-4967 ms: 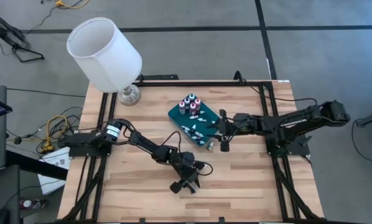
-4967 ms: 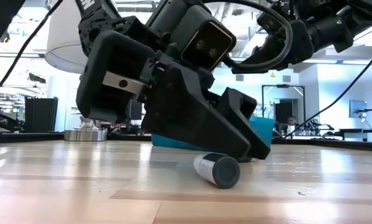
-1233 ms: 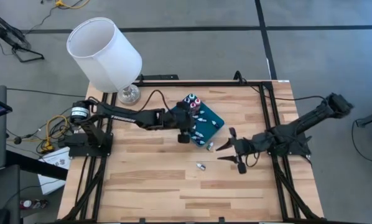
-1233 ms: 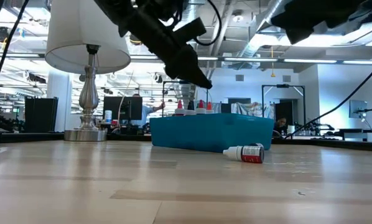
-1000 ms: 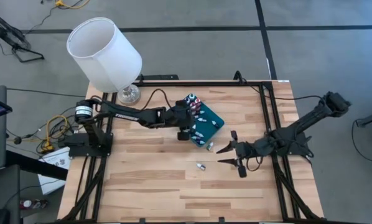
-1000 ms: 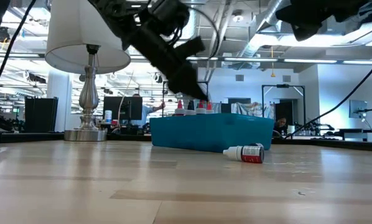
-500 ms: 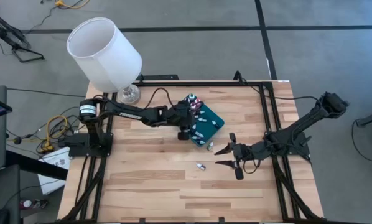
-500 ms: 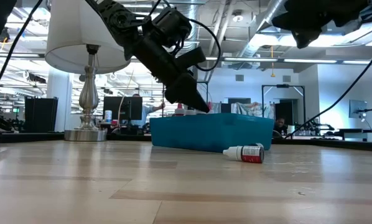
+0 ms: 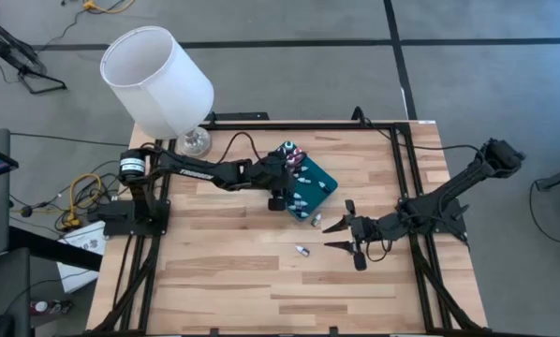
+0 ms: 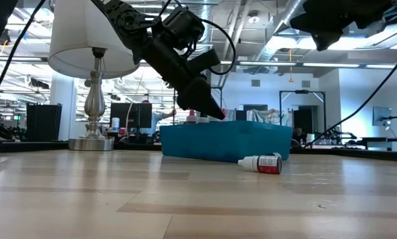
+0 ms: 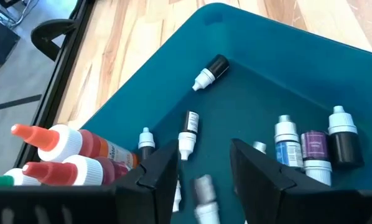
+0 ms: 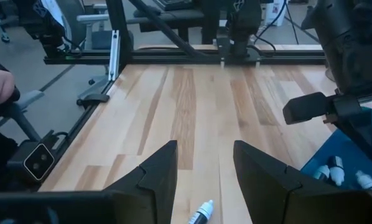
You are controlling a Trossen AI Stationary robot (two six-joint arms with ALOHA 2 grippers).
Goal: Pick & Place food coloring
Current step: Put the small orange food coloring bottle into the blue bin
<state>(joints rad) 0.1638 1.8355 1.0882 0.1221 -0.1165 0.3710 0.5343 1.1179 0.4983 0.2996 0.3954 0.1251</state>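
Observation:
The teal tray (image 9: pixel 319 183) holds several tiny dropper bottles. Some stand at its far corner (image 9: pixel 287 152); others lie on its floor (image 11: pixel 211 70). My left gripper (image 9: pixel 279 193) hovers open over the tray's near-left part, above one lying bottle (image 11: pixel 203 188). Two bottles lie on the wood outside the tray: one (image 10: pixel 263 163) close to its near edge (image 9: pixel 316 219), and a red-labelled one nearer the table's front. My right gripper (image 9: pixel 335 234) hangs open to the right of that second bottle (image 12: pixel 201 215), pointing at it.
A white-shaded lamp (image 9: pixel 158 80) stands at the table's far-left corner. Black frame rails (image 9: pixel 420 271) run along the table's sides. Bare wood (image 9: pixel 214 271) stretches across the near half of the table.
My left gripper has dipped lower over the tray's left part. My right gripper has edged a little toward the table's left, closer to the loose bottle. The bottles on the wood have stayed where they were.

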